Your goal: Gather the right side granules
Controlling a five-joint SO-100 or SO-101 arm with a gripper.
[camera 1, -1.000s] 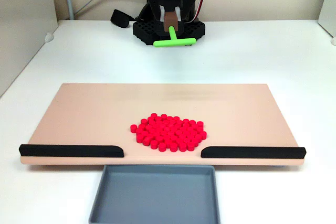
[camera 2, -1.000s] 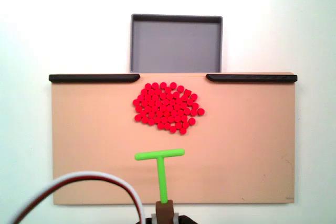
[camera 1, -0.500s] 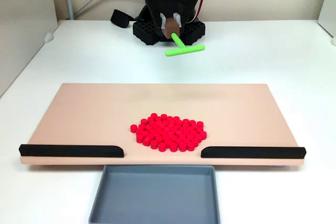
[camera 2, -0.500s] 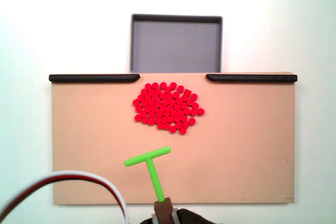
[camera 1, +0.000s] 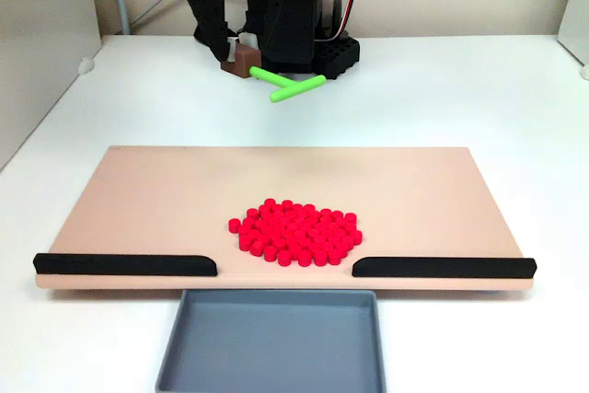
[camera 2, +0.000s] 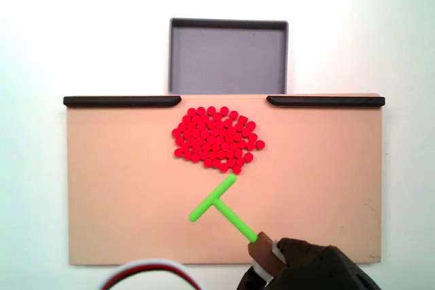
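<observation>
The granules (camera 1: 294, 233) (camera 2: 216, 138) lie as one tight red cluster on the tan board (camera 1: 156, 204) (camera 2: 115, 188), near the gap between its two black rails. My gripper (camera 1: 237, 54) (camera 2: 264, 255) is shut on the brown handle of a green T-shaped stick (camera 1: 287, 86) (camera 2: 221, 202). In a fixed view from above, the stick slants over the board and its crossbar ends just short of the cluster's near edge. In a fixed view from the front, the stick hangs in the air behind the board's far edge.
A grey tray (camera 1: 276, 342) (camera 2: 228, 56) sits below the gap between the black rails (camera 1: 124, 264) (camera 1: 442, 267). The arm's black base (camera 1: 304, 48) stands behind the board. A red-and-white cable (camera 2: 153, 266) loops at one view's bottom edge.
The arm has swung sideways, and the stick has turned from nearly straight to slanted. Its crossbar is now closer to the cluster. The granules have not moved.
</observation>
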